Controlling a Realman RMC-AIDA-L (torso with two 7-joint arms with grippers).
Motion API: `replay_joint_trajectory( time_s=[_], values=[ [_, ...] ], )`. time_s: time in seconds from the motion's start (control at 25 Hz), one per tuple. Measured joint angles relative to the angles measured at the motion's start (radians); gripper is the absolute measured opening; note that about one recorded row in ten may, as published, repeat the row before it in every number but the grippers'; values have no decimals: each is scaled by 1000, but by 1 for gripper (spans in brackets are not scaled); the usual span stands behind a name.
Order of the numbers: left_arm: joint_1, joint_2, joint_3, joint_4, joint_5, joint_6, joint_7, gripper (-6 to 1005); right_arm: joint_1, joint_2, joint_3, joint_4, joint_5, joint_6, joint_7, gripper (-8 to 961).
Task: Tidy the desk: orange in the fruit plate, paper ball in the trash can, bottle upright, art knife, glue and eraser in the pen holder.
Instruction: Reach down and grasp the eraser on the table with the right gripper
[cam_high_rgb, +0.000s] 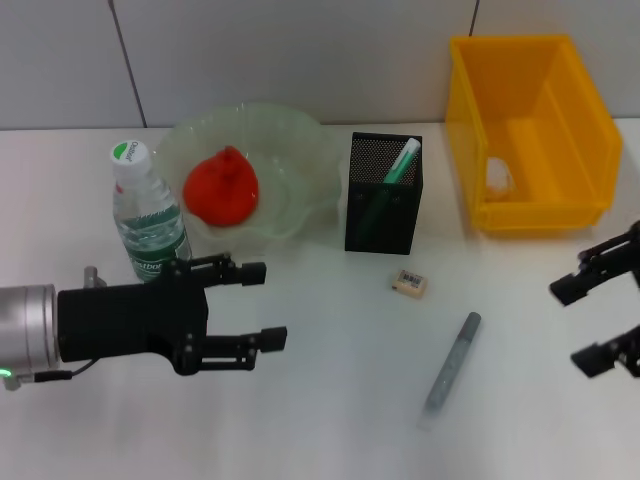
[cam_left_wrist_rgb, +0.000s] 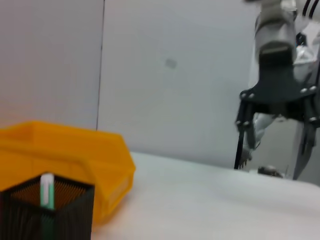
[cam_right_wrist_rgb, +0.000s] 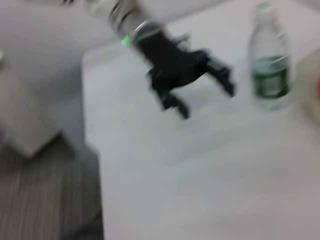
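Head view: desk partly tidied, both claws empty

The orange is sitting in the fruit plate, the bottle standing upright just beside it. The eraser is lying on the table near the pen holder. The left gripper is hovering released by the bottle; the right gripper is hanging spread below the trash can

One orange, one plate, one bottle, one pen holder holding one green-capped stick, one yellow bin, one paper ball, one eraser, one grey knife, two grippers.
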Motion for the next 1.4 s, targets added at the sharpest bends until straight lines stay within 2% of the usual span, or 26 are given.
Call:
replay_joint_trajectory(
  time_s=[0.16, 0.32, 0.4, 0.64, 0.72, 0.84, 1.08, 1.4],
  values=[
    [5, -2, 26, 0, -3, -25, -24, 815, 71, -12, -115, 0, -19, -8, -64, 751],
    [5, -2, 26, 1, -3, -28, -34, 815, 143, -12, -194, -13, -52, -11, -127, 749],
    [4, -1, 26, 1, -3, -33, -47, 815, 174, -1, -226, -17, -81, -11, -156, 748],
    [8, -1, 72, 15, -5, -69, -31, 815, 225, 69, -312, 9, -225, 21, -272, 746],
    [19, -1, 76, 18, -15, -113, -12, 815, 247, 86, -325, 12, -286, 10, -320, 745],
    [25, -2, 79, 16, -52, -127, -12, 815, 251, 99, -357, 42, -335, -9, -381, 743],
    [26, -5, 105, 18, -93, -127, -28, 815, 190, 115, -431, 142, -381, 27, -498, 741],
    [47, -4, 126, 31, -128, -146, -31, 815, 161, 167, -490, 156, -490, 143, -666, 737]
  ],
)
